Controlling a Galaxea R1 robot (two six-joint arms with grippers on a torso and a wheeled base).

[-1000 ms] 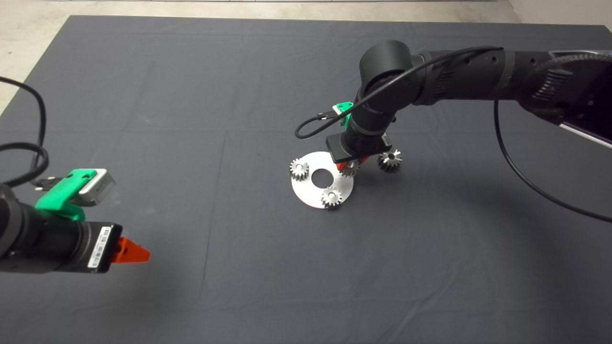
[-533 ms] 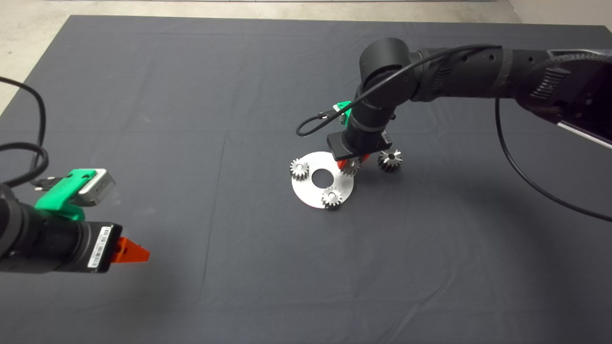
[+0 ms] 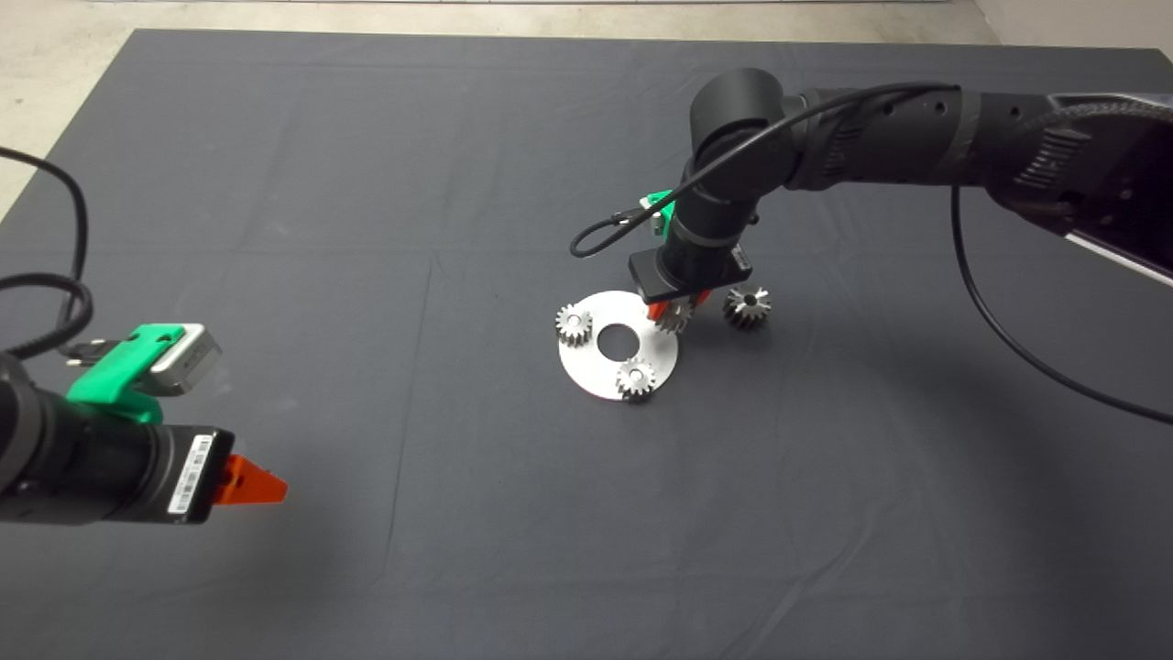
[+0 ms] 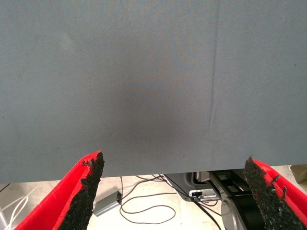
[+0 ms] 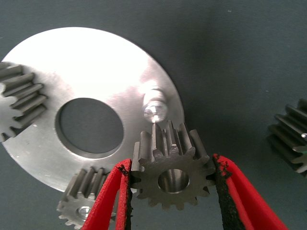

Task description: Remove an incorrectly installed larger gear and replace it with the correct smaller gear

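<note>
Meanwhile the right gripper [image 5: 172, 179] pinched the smaller gear [image 5: 171, 170] between its red fingers, bore upright, just off the bare peg [image 5: 153, 108] on the round steel plate [image 5: 96, 62]. That peg lay a little beyond the held gear, toward the plate's centre hole, so the bore probably needed shifting over it. The larger gear [image 3: 747, 307] sat on the mat beside the plate. The left gripper [image 4: 172, 191] waited, spread, at the mat's near-left edge.

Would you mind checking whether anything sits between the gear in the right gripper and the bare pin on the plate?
Nothing visible does. The right gripper holds the smaller gear just short of the bare pin on the plate. The other two small gears and the larger gear sit off to the sides.
</note>
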